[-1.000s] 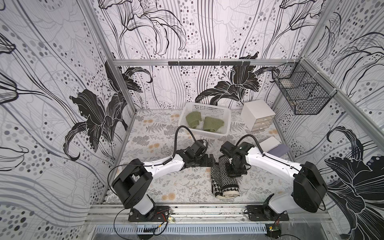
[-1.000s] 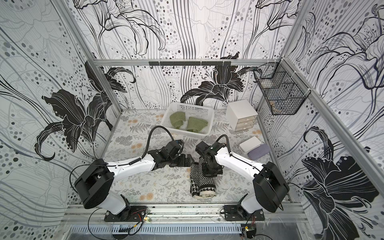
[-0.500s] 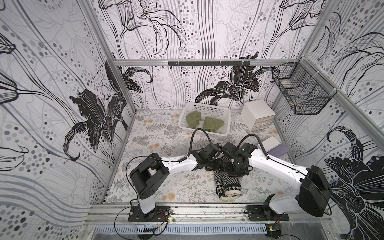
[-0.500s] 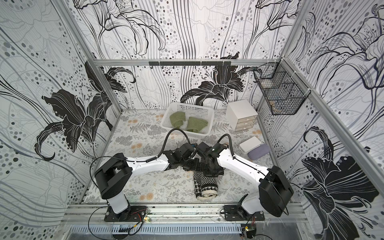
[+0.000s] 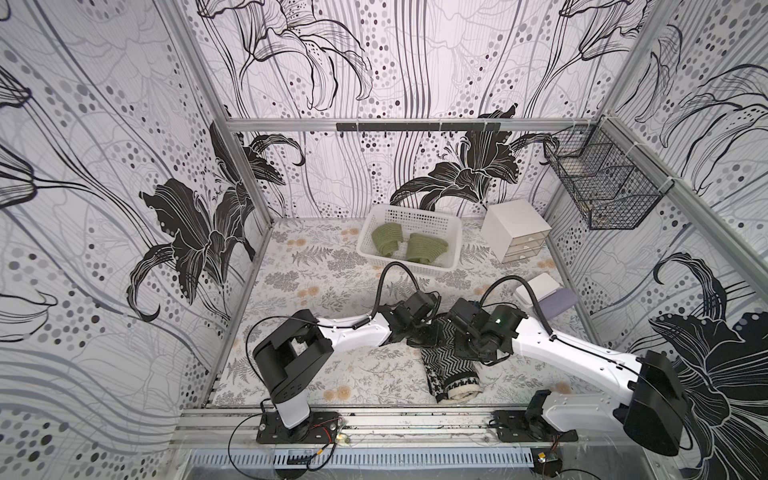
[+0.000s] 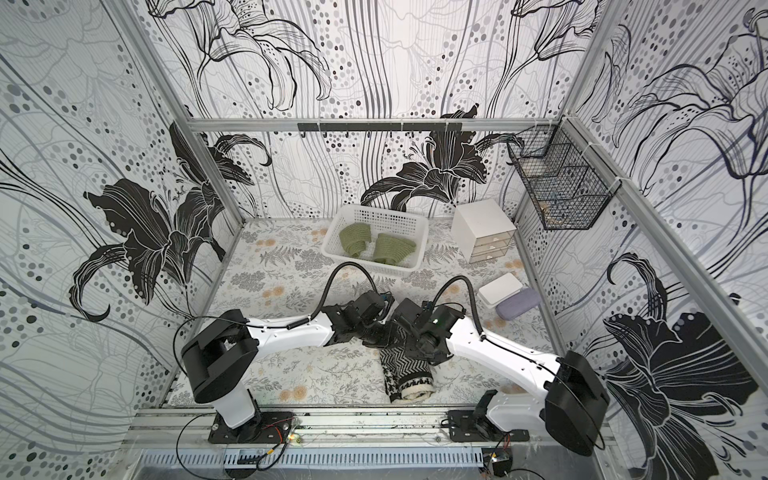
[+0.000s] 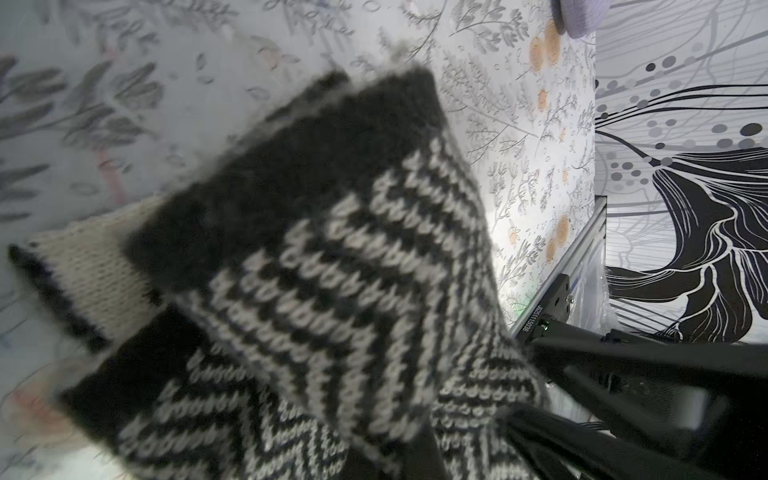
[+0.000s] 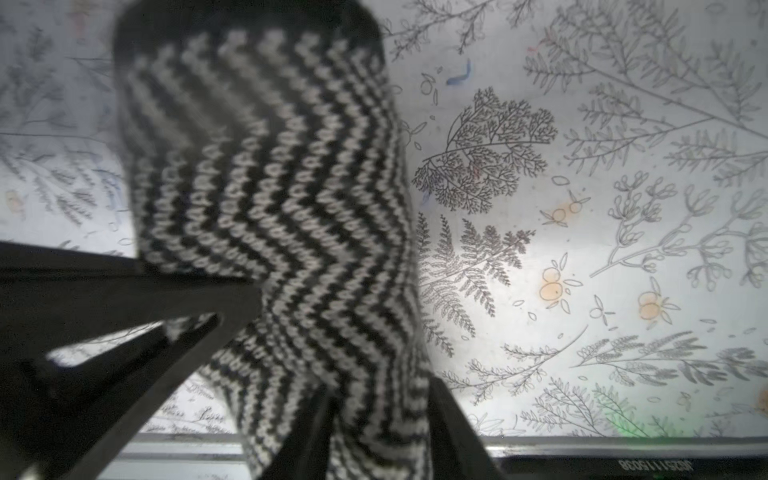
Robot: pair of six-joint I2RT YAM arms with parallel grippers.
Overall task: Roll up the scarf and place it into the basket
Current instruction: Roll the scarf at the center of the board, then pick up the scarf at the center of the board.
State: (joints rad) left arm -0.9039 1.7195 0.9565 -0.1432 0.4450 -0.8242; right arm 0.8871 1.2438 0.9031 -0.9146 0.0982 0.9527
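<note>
The scarf (image 5: 451, 365) is black-and-white zigzag knit and lies on the floral mat, its near end rolled up (image 5: 459, 388). Both grippers meet at its far end. My left gripper (image 5: 430, 334) is shut on the scarf's far edge, and the left wrist view is filled by a lifted fold of scarf (image 7: 332, 257). My right gripper (image 8: 380, 419) has its fingers (image 8: 451, 432) apart, with scarf fabric lying between them. The white perforated basket (image 5: 415, 216) stands at the back and holds two green rolls (image 5: 386, 239).
A white drawer box (image 5: 515, 228) stands right of the basket. A black wire basket (image 5: 602, 191) hangs on the right wall. A white box (image 5: 538, 286) and a purple case (image 5: 559, 303) lie by the right wall.
My left arm has swung right to the scarf's far end, and its jaws have shut there. The right gripper's jaws, shut on the scarf before, have parted.
</note>
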